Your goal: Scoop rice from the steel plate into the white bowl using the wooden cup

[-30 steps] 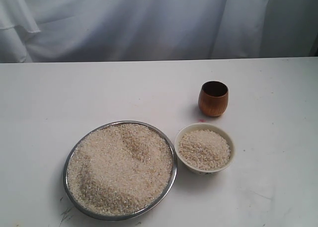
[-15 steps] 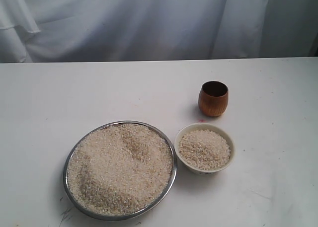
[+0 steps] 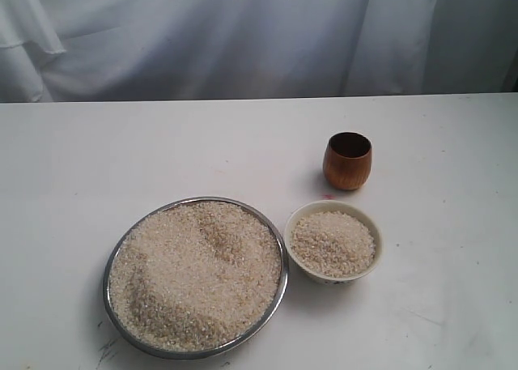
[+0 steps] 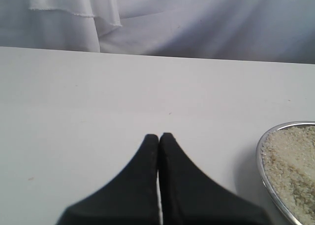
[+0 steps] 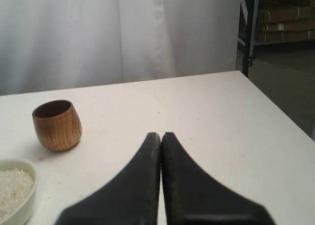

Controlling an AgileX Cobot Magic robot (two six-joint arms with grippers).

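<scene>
Standing upright, wooden cup [image 5: 57, 125], apart from right tool [image 5: 161, 135]

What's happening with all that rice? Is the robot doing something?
Nothing is being touched right now. The left gripper and the right gripper are both shut and empty, over the white table. The steel plate is piled with rice, and the white bowl beside it already holds some. The wooden cup stands upright just behind the bowl, not yet picked up.
</scene>
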